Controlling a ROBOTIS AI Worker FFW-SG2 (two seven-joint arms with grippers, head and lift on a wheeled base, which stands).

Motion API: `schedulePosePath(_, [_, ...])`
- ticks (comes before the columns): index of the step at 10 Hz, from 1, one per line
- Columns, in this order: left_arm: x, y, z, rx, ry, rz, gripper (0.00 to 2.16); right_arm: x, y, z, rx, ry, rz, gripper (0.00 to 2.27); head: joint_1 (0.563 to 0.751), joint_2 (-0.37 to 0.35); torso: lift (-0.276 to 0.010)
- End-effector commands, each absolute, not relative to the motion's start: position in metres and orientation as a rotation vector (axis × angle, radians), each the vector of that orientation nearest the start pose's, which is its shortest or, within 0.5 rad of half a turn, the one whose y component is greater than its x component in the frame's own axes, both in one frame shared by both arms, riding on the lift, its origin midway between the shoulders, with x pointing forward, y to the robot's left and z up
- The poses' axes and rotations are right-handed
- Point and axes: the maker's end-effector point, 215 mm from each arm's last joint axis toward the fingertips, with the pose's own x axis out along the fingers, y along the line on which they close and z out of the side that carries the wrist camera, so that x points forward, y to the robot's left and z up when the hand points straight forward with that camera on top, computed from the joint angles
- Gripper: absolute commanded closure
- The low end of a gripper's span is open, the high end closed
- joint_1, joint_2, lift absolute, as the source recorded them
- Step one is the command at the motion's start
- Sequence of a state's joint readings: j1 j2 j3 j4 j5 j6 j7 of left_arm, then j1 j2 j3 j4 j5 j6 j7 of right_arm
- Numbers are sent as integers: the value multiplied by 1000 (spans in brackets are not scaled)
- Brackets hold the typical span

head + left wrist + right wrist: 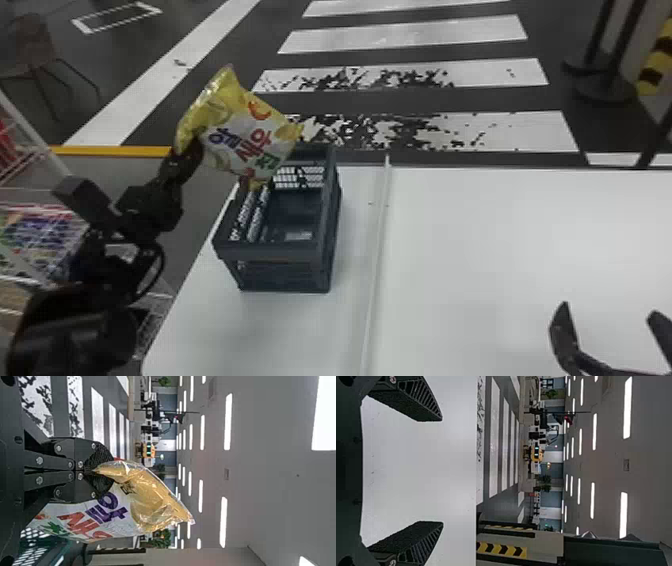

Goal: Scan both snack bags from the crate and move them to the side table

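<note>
My left gripper [192,150] holds a yellow and white snack bag [245,135] by its edge, raised above the far left part of the dark crate [282,252]. In the left wrist view, the left gripper [95,471] is shut on a yellow corner of the snack bag [150,498]. The crate's visible floor shows a small pale label; the bag hides part of its far left side. At the lower right of the head view my right gripper [612,320] is parked over the white table, and in the right wrist view the right gripper [442,471] stands open with nothing between its fingers.
A raised seam [377,250] runs along the white table [500,260] to the right of the crate. Wire racks with goods [40,235] stand at the left, beside my left arm. Beyond the table are a striped floor and dark posts at the far right.
</note>
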State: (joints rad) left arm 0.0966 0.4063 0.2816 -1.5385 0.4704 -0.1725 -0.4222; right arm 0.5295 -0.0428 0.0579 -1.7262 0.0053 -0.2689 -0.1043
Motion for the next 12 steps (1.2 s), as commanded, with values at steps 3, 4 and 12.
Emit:
schedulePosePath(3, [525,407,-187,-40,-296,-212,2138,404,-222,-436,-22,96,-29,60,695,240,-99])
schedulePosePath(4, [516,396,-172,-68,-306,-247,2138,403,-221,-435,-22,94,-27,60,695,227,-99])
schedulePosePath(12, [514,210,-205,-264,-186,-587,2138,397,-236,-398,-25,31,-59,60,695,33,-99])
